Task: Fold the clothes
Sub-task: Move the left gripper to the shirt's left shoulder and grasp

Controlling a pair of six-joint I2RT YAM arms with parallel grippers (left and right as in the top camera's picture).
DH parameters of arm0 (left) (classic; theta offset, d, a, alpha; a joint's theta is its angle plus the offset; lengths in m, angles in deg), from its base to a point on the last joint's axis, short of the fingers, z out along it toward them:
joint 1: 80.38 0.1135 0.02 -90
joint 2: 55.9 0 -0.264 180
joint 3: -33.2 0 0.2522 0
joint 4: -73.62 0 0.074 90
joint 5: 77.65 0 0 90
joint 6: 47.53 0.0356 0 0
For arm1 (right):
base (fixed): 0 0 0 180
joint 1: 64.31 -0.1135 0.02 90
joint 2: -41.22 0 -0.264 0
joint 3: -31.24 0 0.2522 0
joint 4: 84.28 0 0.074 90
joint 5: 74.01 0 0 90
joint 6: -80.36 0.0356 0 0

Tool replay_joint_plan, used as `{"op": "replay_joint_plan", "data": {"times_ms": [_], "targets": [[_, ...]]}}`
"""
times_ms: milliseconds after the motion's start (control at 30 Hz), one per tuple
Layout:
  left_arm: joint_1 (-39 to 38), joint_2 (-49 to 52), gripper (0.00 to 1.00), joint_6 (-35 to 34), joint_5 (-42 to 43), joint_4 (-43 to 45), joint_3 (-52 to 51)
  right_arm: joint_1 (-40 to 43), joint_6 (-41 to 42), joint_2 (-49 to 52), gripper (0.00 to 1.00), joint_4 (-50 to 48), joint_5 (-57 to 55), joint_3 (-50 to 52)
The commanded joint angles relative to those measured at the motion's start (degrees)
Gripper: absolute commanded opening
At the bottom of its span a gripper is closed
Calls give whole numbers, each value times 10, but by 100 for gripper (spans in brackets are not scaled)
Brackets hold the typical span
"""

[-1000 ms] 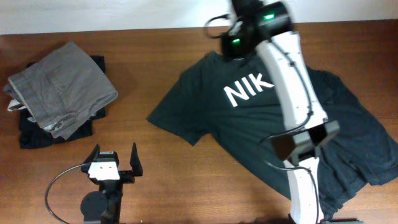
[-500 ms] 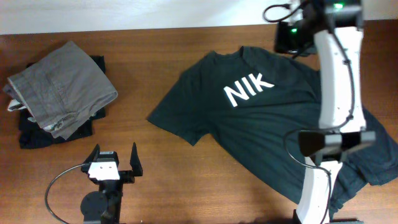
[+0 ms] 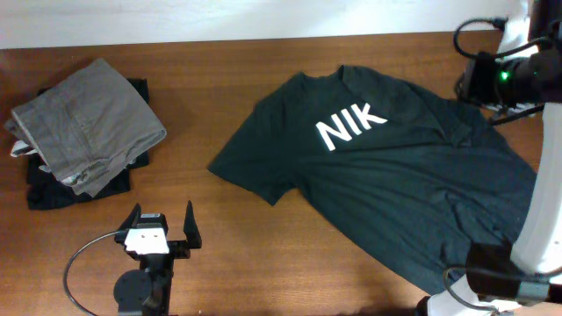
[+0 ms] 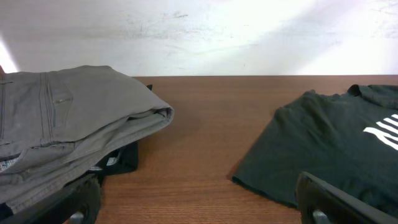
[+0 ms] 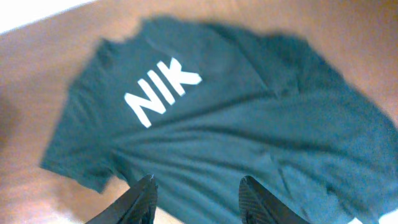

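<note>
Since the table (image 3: 255, 263) carries everything, it is entered first. The T-shirt (image 3: 395, 175) is spread chest-up over the right half, collar toward the far edge, hem toward the near right corner, and creased along its right side. The lettering (image 3: 349, 127) is only partly shown. The fabric is judged light, limp and unlikely to slip. It is best pinched at a sleeve edge or hem corner. Grey trousers (image 3: 88, 123) are stacked on a black garment (image 3: 48, 193) by the left edge. The right gripper (image 5: 199, 200) is poised above the shirt, fingers apart, nothing between them. The left gripper (image 3: 161, 224) is parked by the near edge, spread wide, empty.
</note>
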Motion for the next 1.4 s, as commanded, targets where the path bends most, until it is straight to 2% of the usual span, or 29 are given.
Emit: {"op": "replay_joint_plan", "data": {"times_ms": [0,267,333,433,633,800,1033,1233,1367], "targets": [[-3,-5,99,1,-6,2,-5,35,-18,11,49,3,1,68],[-3,-5,99,0,17,30,-5,72,-33,11,49,-35,1,165],[-3,-5,99,0,63,37,1,74,-33,11,49,-43,2,166],[-3,-3,100,0,130,31,40,73,-33,11,50,-50,3,166],[-3,52,100,0,130,-17,183,74,-59,11,52,-53,60,166],[-3,181,100,0,135,-123,353,73,-58,11,53,-48,92,166],[-3,439,100,0,146,-242,606,82,-71,10,59,-11,87,166],[-3,645,99,0,229,-273,775,102,-73,10,61,3,87,166],[-3,748,99,0,235,-246,809,118,-71,10,61,2,99,166]]}}
